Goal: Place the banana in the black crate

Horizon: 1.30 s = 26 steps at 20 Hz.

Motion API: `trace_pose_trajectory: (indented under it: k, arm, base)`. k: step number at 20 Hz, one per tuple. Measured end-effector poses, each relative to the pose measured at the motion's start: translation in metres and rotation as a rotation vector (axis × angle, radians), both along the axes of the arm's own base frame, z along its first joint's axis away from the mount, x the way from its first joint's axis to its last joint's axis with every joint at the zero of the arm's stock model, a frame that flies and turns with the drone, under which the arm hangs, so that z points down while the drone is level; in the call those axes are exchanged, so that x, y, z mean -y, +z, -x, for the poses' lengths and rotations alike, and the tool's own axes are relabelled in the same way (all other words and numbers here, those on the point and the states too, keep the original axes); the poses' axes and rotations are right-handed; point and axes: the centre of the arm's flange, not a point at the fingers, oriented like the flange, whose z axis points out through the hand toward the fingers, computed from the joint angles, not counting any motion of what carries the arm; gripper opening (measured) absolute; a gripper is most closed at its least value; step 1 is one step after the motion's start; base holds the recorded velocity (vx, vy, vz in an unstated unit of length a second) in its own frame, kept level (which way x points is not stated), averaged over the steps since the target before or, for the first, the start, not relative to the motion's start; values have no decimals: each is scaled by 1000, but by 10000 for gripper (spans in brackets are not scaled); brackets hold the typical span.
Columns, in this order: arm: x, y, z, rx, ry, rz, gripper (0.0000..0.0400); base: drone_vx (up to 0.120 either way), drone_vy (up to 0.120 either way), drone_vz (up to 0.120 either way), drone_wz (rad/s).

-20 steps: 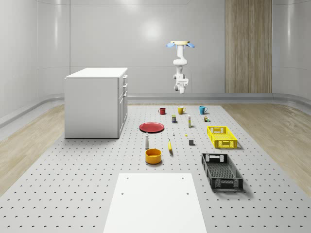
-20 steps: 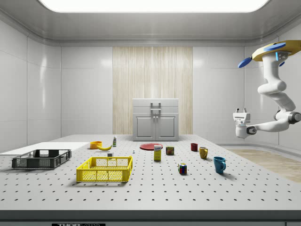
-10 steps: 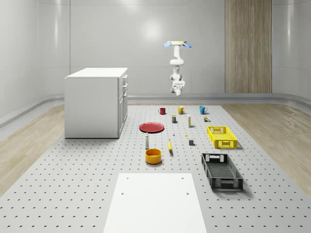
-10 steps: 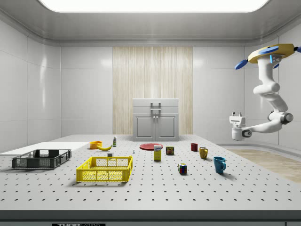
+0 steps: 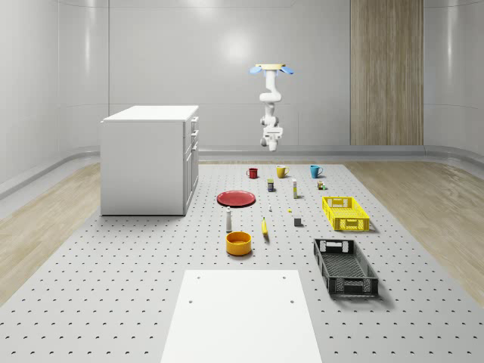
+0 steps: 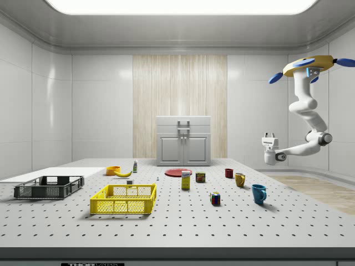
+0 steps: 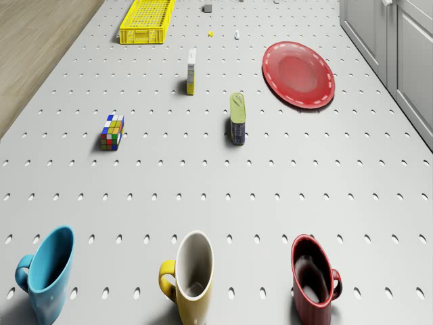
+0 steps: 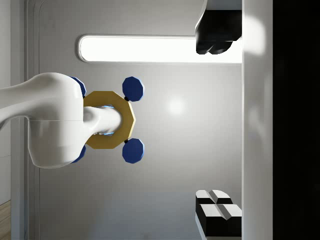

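Yellow-bodied drone (image 5: 271,69) has slid toward the whole-scene view's left, hovering beyond the table's far edge; banana (image 5: 265,226) lies beside the orange bowl (image 5: 238,242). Side view: gripper (image 6: 269,134) points upward, fingers parted, holding nothing; black crate (image 6: 49,187) empty.

Banana (image 5: 265,227) lies between bowl (image 5: 238,243) and, farther off, crate (image 5: 345,266).
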Motion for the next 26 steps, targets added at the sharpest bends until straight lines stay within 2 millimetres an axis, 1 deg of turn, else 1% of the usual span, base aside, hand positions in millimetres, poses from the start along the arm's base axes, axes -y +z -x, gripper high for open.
trace_pose_trajectory:
  k: [12, 20, 26]
  arm:
    - [0, 0, 1, 9, 0, 3, 400]
    - [-1, 0, 1, 15, 0, 12, 400]
    - [-3, 0, 2, 20, -1, 33, 400]
  base:
    - [120, -120, 0, 0]
    - [0, -120, 0, 0]
    - [120, -7, 0, 0]
